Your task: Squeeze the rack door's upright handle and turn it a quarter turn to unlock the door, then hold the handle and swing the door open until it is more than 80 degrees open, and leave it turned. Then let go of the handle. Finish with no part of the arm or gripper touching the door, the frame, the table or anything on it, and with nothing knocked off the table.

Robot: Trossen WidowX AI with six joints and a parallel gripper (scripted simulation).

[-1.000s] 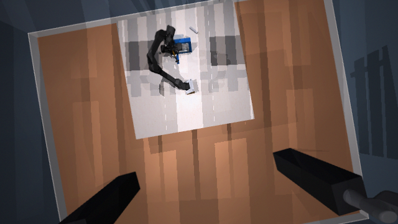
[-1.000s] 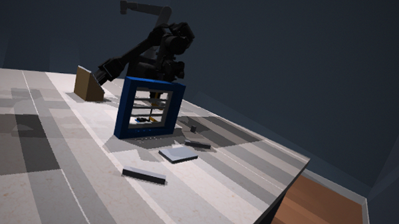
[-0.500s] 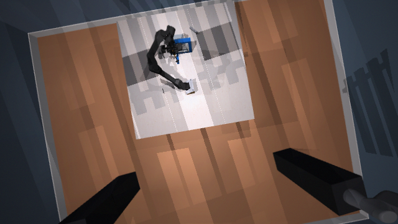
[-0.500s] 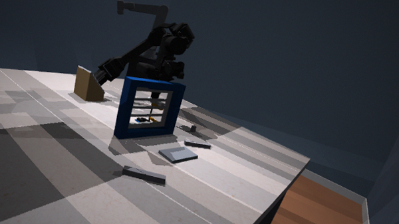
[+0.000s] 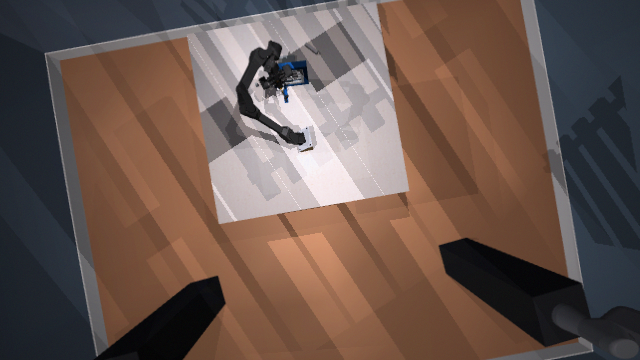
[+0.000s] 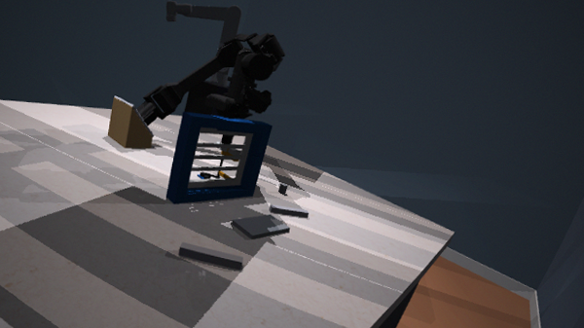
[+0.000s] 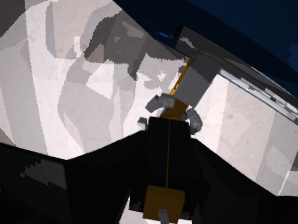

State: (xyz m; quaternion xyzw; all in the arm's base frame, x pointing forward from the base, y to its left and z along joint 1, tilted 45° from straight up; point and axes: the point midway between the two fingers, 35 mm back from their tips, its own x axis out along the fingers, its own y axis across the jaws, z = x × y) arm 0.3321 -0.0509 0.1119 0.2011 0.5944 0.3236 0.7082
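Note:
My gripper (image 7: pixel 166 141) (image 5: pixel 281 86) is shut on the door's upright handle (image 7: pixel 169 152), whose black grip stands between the fingers in the wrist view. A grey bracket (image 7: pixel 196 84) beyond the grip runs toward the rack at a slant to it. The blue rack frame (image 5: pixel 300 65) (image 6: pixel 176 160) (image 7: pixel 235 30) stands upright and looks slanted in the wrist view. My gripper is on the far side of it in the exterior view, mostly hidden. The grip looks turned somewhat against the bracket; how far I cannot tell. The door's opening angle is hidden by the arm and frame.
The arm is mounted on a wedge block (image 6: pixel 120 123) on the table (image 6: pixel 98 284). A dark bar (image 6: pixel 211 257), a flat dark slab (image 6: pixel 260 227), a thinner slab (image 6: pixel 289 212) and a small dark block (image 6: pixel 282 188) lie near the frame.

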